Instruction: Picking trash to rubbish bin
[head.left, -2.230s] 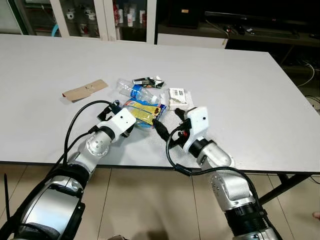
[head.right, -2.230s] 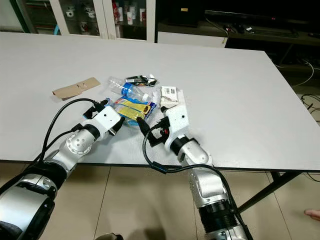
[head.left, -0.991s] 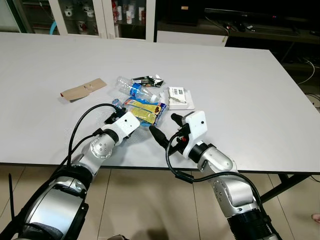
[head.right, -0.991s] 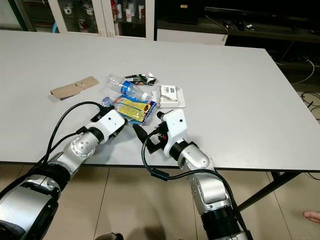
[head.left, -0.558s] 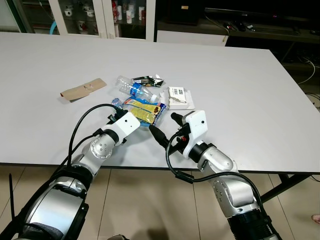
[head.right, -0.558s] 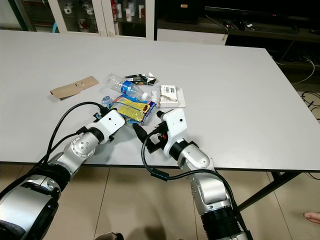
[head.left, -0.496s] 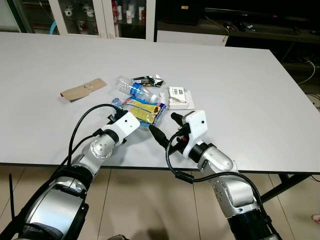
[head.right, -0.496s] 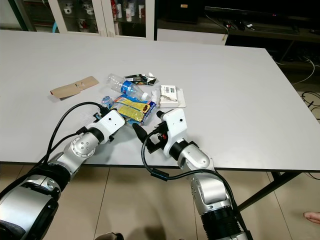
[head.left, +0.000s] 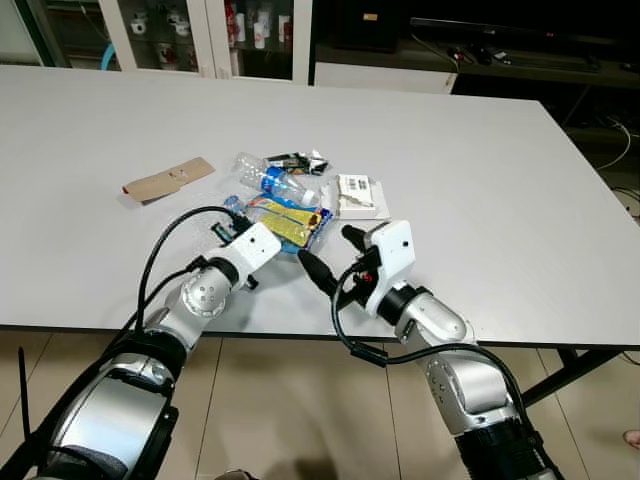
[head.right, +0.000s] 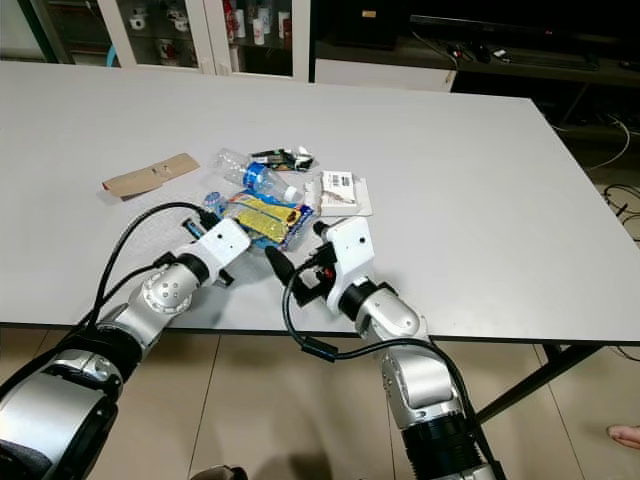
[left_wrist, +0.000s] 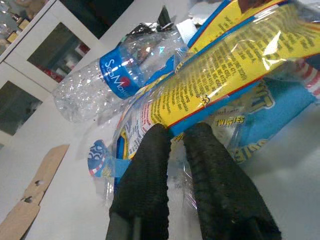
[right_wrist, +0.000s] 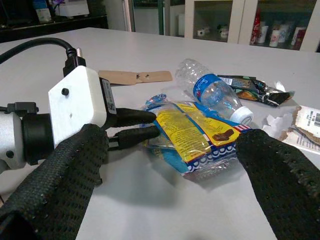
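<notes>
While the left gripper (left_wrist: 172, 137) pinches the edge of the yellow-and-blue snack wrapper (head.left: 285, 225), part-legible "TWI…" print shows on the wrapper, which lies on the white table (head.left: 480, 160) beside a crushed bottle (left_wrist: 112, 80) labelled "Sea…". Right gripper (right_wrist: 170, 165) is spread wide, empty.

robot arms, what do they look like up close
Both arms are silver metal with rounded joints and black bands. Each wrist carries a white boxy housing with a looping black cable. The left gripper and right gripper each have two long black fingers, textured like woven rubber.
</notes>
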